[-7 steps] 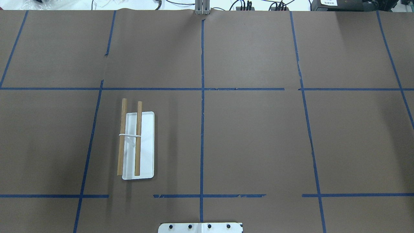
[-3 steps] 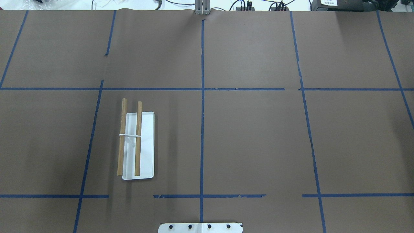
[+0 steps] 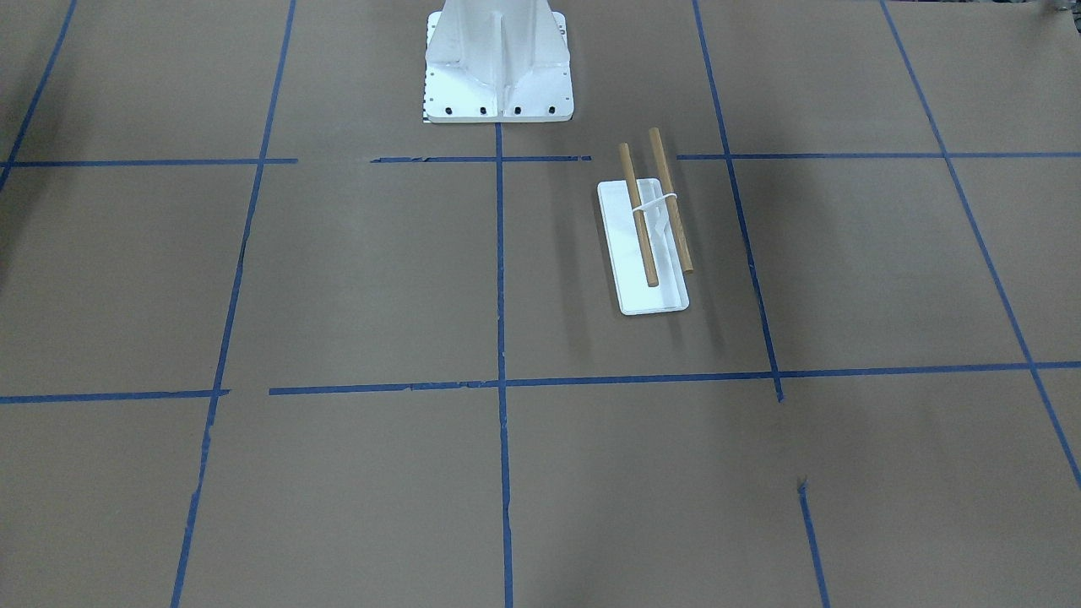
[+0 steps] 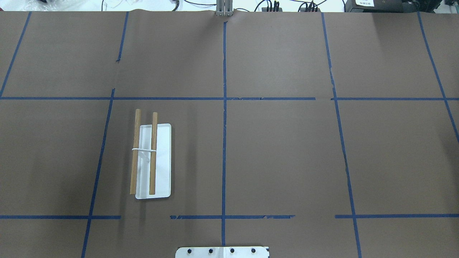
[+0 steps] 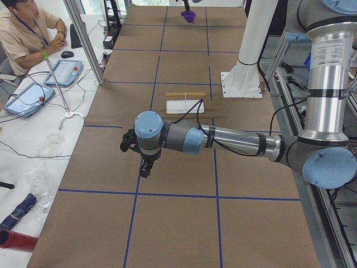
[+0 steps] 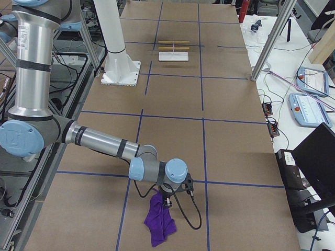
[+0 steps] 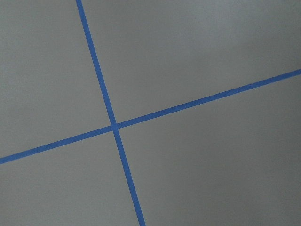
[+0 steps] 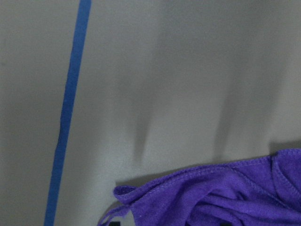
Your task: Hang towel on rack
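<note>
While the towel (image 6: 159, 224) droops under the right gripper (image 6: 167, 201), rack (image 6: 174, 49) at twelve, column (image 6: 112, 31) at eleven o'clock, I cannot tell the right gripper's grip.

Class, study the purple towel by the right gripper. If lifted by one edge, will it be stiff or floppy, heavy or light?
Probably floppy: the towel is bunched in soft folds, so it should sag and drape from any grip point. Likely light for its size: the cloth looks thin, its stitched edge curling. It seems unlikely to roll.
</note>
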You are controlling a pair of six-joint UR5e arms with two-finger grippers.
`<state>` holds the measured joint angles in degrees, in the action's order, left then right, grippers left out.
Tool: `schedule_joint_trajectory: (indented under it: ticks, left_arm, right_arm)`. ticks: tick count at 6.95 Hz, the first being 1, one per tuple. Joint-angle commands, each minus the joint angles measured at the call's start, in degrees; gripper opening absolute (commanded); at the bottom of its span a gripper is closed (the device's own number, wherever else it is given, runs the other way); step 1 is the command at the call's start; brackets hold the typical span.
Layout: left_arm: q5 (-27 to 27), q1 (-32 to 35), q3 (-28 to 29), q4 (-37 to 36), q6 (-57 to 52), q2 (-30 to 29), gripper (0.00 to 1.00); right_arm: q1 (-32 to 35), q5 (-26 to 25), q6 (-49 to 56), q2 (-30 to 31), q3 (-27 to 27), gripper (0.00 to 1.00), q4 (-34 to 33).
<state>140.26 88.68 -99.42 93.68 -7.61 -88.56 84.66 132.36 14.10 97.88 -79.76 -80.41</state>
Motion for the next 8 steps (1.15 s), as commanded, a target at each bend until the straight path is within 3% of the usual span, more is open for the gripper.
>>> schedule_joint_trajectory:
  ticks: [1,4,5,8]
  left_arm:
    - [0.1,0.0,-0.15,0.01,-0.03,0.05,1.0]
    - [0.1,0.09,-0.16,0.01,-0.03,0.05,1.0]
    - [0.1,0.09,-0.33,0.01,-0.12,0.05,1.0]
    - [0.19,0.09,-0.33,0.01,-0.12,0.05,1.0]
  right_arm:
    - [-1.25,0.18,-0.04,-0.5,2.49,0.74,-0.01]
    - [-2.31,0.53,-0.04,-0.67,3.73,0.74,0.95]
    - [-2.57,0.62,-0.12,-0.67,4.34,0.65,1.92]
    - [-2.66,0.62,-0.04,-0.67,5.4,0.07,2.01]
